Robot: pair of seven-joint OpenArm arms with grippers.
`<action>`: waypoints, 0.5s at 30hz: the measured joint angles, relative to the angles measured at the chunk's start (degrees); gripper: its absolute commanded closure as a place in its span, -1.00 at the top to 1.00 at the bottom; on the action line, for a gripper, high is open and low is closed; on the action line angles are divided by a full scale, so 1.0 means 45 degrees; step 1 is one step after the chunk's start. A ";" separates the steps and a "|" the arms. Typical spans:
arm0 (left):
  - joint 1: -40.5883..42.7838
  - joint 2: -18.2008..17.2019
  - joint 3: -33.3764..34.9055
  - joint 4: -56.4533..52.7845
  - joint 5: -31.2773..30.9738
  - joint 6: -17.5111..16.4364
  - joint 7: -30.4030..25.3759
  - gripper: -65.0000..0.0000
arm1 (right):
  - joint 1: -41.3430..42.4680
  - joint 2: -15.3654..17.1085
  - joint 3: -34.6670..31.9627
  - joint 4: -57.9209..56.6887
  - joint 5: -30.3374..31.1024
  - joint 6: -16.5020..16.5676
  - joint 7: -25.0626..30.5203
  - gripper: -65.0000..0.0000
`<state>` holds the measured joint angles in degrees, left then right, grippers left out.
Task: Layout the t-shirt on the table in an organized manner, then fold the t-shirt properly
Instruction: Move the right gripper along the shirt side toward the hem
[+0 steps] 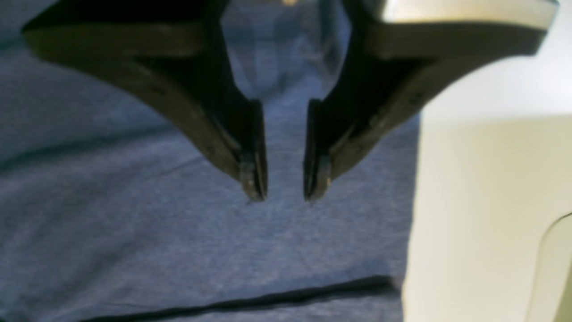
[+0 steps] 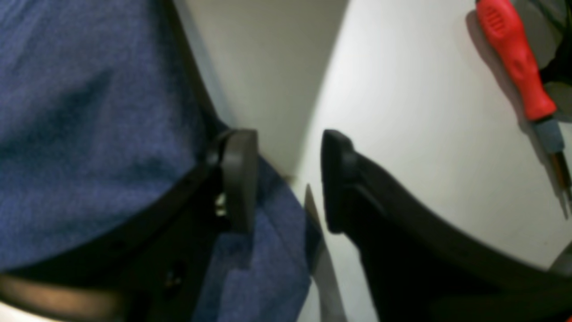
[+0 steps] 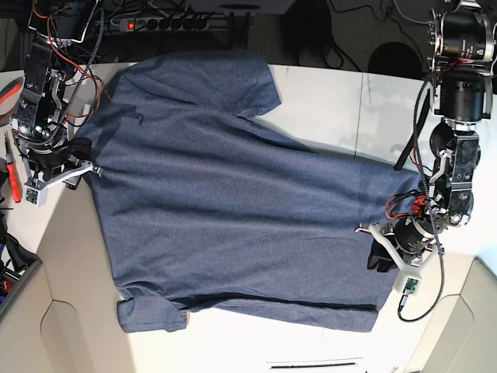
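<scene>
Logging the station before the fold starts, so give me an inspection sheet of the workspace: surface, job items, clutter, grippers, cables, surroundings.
Surface: white table, with a thin seam line.
Job's things: blue t-shirt spread flat, plain side up, a few creases.
Clutter: red-handled screwdriver on the table beside the shirt.
Grippers: left gripper open just above the cloth, holding nothing; right gripper open at the shirt's edge, holding nothing.
Cables: loose wiring along both arms; dark cables at the left edge of the table.
Surroundings: dark floor beyond the table; nothing else seen.
</scene>
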<state>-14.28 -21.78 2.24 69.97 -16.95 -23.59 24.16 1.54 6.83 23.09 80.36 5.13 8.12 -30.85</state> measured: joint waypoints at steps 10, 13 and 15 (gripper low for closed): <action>0.0175 0.0544 0.0000 0.0000 -0.0010 -0.0005 0.0068 -0.44 | 0.1666 0.0034 0.0000 -0.0015 -0.0384 0.0015 0.0602 -0.24; 0.0209 0.0534 -0.0010 -0.0005 -0.0005 -0.0005 0.0078 -0.44 | 0.2657 0.0034 0.0000 -0.0316 -0.0393 0.0049 0.0695 -0.24; 0.0233 0.0534 -0.0010 -0.0005 0.0005 -0.0010 0.0112 -0.44 | 0.3526 0.0034 0.0000 -0.1190 -0.0389 0.0068 0.0889 -0.24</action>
<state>-13.23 -19.38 2.20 69.95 -16.93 -23.64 24.67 17.41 6.98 23.09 75.00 3.38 8.43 -26.85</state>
